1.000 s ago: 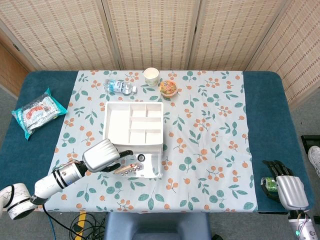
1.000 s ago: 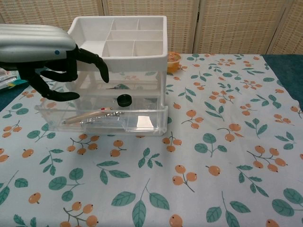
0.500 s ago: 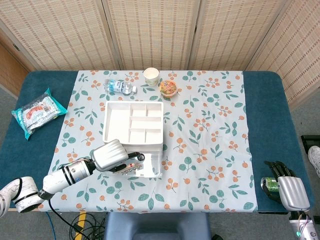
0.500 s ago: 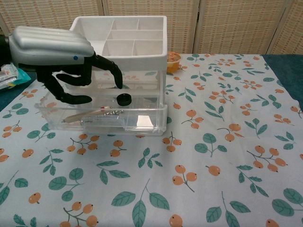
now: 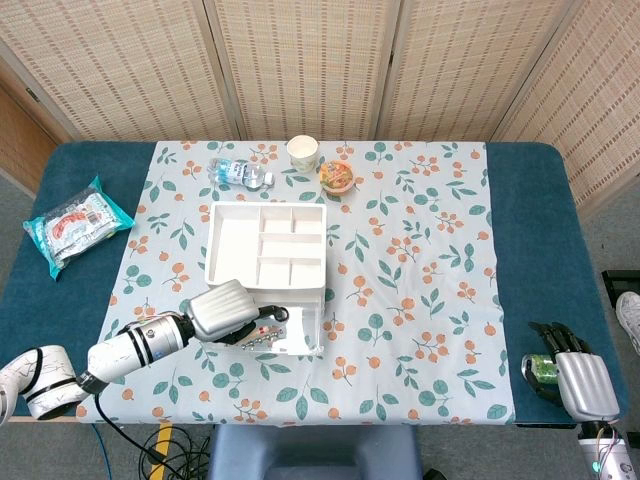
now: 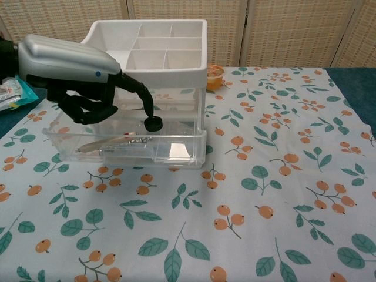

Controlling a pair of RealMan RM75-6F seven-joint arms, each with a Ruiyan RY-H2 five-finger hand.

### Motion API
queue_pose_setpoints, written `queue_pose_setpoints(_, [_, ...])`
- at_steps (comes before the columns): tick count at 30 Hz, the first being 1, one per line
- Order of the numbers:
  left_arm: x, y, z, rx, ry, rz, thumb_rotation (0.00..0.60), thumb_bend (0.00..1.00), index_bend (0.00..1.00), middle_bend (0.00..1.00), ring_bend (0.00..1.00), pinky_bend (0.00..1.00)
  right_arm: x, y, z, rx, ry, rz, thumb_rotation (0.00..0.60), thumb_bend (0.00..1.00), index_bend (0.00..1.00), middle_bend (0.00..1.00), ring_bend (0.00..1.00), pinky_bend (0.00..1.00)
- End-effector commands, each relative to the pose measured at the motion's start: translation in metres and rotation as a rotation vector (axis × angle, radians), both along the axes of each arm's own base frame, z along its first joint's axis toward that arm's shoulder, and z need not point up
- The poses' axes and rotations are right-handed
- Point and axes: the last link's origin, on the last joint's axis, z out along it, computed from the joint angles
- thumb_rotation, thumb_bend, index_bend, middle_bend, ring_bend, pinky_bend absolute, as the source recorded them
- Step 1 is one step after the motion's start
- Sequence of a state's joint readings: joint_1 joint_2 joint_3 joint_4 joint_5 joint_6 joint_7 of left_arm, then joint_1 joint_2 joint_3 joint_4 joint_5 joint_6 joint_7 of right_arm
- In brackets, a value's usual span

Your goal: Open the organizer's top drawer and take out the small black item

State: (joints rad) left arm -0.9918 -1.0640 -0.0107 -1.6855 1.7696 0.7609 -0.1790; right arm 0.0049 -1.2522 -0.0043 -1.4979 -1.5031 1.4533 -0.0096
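now the left hand (image 6: 70, 67) hangs over the pulled-out top drawer (image 6: 126, 147), holding nothing, one finger stretched down just above the small black item (image 6: 154, 123) near the drawer's middle. the right hand (image 5: 578, 378) rests at the table's near right edge, fingers around a green object (image 5: 541, 369).

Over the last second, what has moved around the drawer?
The left hand moved right over the open drawer, and one extended finger now reaches down to the small black item; a grip is not evident. The item, organizer and right hand stayed put.
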Motion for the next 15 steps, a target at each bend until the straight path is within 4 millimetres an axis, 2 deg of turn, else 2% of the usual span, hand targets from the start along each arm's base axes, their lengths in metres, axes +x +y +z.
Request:
queue_pose_setpoints(1, [-0.0011, -0.001, -0.0005, -0.003, 0.017, 0.007, 0.6, 0.72, 0.22, 0.95, 1.0, 1.0, -0.0005, 0.0002, 0.0, 0.0, 0.0, -0.002, 0.6, 0.33, 0.14, 0.21, 0.17, 0.25])
queue_pose_setpoints(15, [0.0014, -0.0062, -0.0022, 0.006, 0.086, 0.008, 0.6, 0.74, 0.22, 0.95, 1.0, 1.0, -0.0017, -0.0002, 0.0003, -0.002, -0.005, -0.008, 0.6, 0.33, 0.14, 0.22, 0.17, 0.25])
